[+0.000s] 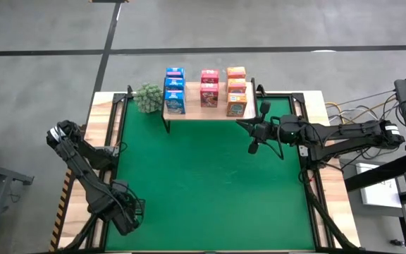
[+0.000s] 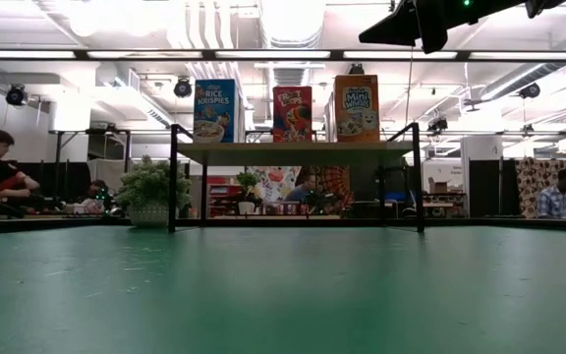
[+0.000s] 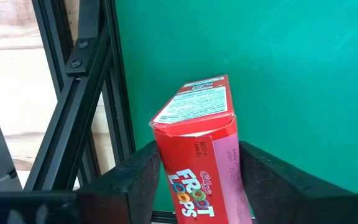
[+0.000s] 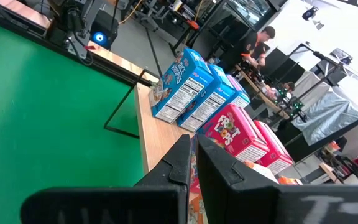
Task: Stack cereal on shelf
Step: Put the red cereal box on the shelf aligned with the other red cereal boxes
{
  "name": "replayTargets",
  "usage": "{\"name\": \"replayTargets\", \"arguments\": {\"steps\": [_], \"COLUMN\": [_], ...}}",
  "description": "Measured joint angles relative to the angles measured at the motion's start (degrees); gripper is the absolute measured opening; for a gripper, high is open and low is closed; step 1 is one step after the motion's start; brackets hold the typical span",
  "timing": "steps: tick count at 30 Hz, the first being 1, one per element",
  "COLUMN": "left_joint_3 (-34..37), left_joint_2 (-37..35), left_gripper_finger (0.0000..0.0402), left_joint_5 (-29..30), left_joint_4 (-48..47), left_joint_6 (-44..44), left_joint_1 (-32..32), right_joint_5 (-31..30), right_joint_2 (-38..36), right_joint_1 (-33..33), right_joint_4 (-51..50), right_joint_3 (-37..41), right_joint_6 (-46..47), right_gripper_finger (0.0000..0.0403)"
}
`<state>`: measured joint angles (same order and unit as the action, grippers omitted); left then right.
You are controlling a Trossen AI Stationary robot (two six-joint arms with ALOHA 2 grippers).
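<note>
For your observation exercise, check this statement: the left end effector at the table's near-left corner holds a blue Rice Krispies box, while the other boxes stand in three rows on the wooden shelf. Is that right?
Not quite. The left end effector holds a red Froot Loops box, not a blue Rice Krispies one; the left wrist view shows it. The rest holds: the other boxes stand in three rows on the wooden shelf.

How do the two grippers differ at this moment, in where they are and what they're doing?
The left gripper sits at the table's near left corner, away from the shelf; the right gripper is beside the shelf's right end. The left gripper is clamped on a red Froot Loops box; the right gripper holds nothing, its fingers nearly together. Both are dark two-finger grippers above the green mat.
</note>
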<state>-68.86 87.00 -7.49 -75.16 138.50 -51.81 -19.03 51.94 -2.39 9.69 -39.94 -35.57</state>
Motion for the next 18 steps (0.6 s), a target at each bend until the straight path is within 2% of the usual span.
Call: {"name": "replayTargets", "arguments": {"steps": [8,15,18], "left_joint_3": [0.0,-2.4,-3.5], "left_joint_2": [0.0,0.0,0.0], "left_gripper_finger": [0.0181,0.0181,0.0180], "left_joint_5": [0.0,0.2,3.7], "left_joint_4": [0.0,-0.5,-0.3], "left_joint_6": [-0.4,-5.9,-9.6], "left_joint_1": [0.0,0.1,0.0], "right_joint_5": [0.0,0.0,0.0], "right_joint_2": [0.0,0.0,0.0], "right_joint_1": [0.0,0.0,0.0], "right_joint_4": [0.0,0.0,0.0], "right_joint_3": [0.0,0.0,0.0], "right_joint_6": [0.1,0.0,0.0], "right_gripper_finger": [0.0013,0.0013,0.0012]}}
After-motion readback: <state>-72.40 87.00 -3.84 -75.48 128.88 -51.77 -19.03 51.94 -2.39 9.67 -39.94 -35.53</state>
